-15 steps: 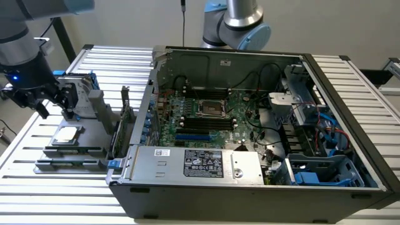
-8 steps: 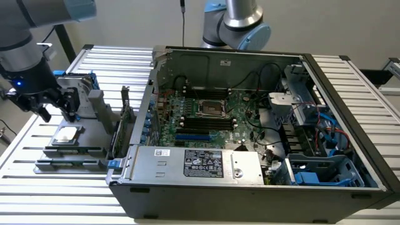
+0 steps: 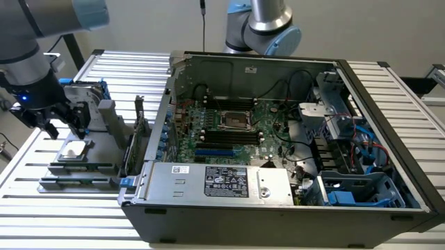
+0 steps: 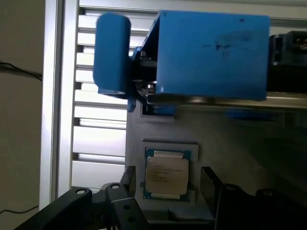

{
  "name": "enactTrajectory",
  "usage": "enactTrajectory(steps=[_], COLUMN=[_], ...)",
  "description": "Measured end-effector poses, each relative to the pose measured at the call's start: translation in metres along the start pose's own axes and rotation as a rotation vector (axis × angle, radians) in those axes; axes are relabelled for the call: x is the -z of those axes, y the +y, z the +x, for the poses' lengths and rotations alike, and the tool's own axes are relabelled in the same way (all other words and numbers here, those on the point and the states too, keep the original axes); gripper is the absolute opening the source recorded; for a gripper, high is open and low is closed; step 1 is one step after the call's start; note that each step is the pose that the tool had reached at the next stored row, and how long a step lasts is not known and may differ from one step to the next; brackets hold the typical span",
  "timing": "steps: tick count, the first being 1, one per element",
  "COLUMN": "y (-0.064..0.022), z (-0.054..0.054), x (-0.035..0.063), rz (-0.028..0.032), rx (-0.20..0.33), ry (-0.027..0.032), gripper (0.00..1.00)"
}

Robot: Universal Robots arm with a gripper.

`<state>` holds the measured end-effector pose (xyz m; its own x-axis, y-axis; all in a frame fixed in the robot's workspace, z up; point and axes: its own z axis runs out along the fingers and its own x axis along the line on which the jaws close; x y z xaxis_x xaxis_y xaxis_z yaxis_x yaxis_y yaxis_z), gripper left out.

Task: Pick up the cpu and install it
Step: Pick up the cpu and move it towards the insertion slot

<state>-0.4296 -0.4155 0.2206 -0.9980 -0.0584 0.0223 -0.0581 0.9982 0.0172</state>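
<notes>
The cpu [image 3: 74,150] is a small square chip with a silver-grey top, lying flat in a recess of a grey holder [image 3: 97,148] at the exterior view's left. My gripper [image 3: 66,131] hangs just above it, open, its dark fingers apart and holding nothing. In the wrist view the cpu [image 4: 166,176] lies between the two black fingers [image 4: 127,179], which stand to either side of it without touching it. The bare cpu socket [image 3: 235,121] sits in the middle of the green motherboard inside the open computer case [image 3: 375,104].
A silver hard drive in a blue frame [image 4: 211,52] stands upright just behind the cpu. Long dark memory sticks [image 3: 76,182] lie in grey trays in front of it. A second robot arm [image 3: 261,26] rises behind the case. All rests on a slatted metal table [image 3: 41,219].
</notes>
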Motion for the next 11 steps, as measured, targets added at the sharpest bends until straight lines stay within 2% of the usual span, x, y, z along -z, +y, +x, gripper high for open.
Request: enactTrajectory(steps=[11], y=[-0.0072], z=[-0.0013], x=[-0.0067], rz=[-0.0003], rx=[0.000], ry=[0.0008], gripper=[0.65])
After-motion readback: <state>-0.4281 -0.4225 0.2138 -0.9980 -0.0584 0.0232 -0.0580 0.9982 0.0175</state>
